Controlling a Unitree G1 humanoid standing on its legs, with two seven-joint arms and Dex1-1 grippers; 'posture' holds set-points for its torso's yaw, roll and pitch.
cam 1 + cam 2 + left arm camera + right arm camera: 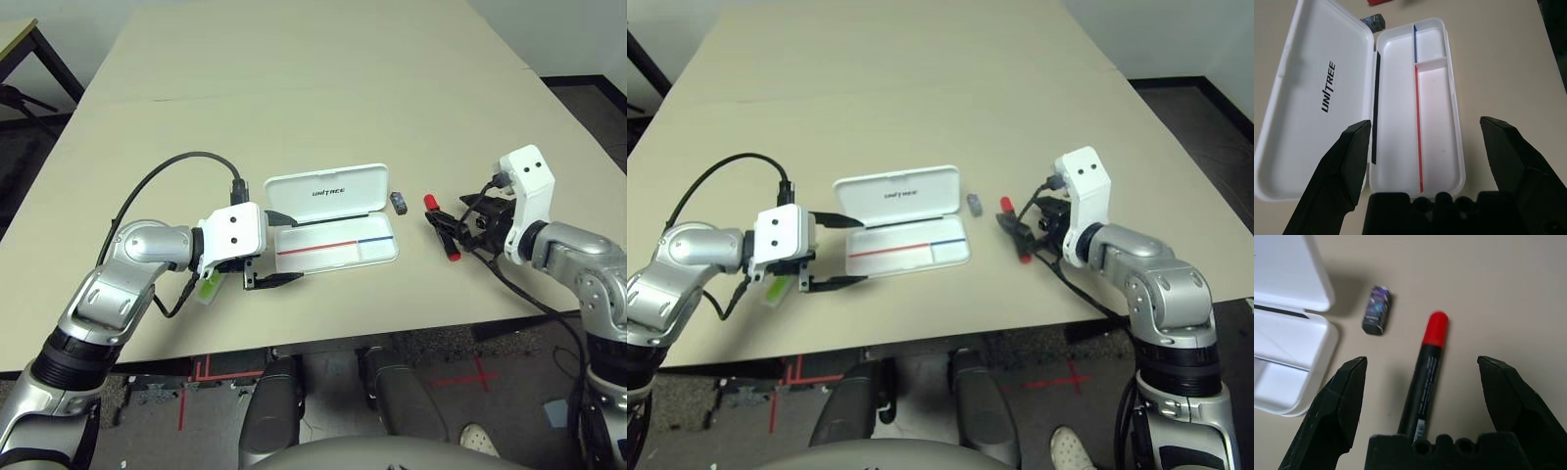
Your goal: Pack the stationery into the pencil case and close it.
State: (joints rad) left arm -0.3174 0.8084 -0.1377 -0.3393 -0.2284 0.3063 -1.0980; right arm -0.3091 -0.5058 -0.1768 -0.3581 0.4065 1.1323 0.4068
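Note:
The white pencil case (338, 245) lies open at the table's middle, its lid (328, 191) with "UNITREE" lettering folded back and its red-and-blue-striped tray (1396, 122) empty. My left gripper (294, 248) is open at the tray's left end, its fingers spread on either side of it. A lime-green and white eraser lies on the table under that gripper's white body. Right of the case sits a tiny dark block (399, 202). The red-capped black marker (1422, 377) lies between the spread fingers of my open right gripper (1421, 362), just right of the block (1376, 310).
The beige table (294, 88) stretches far behind the case. Its front edge runs close below both grippers. A black cable (181, 162) loops over the left arm. At the far left stands another table's edge (15, 34).

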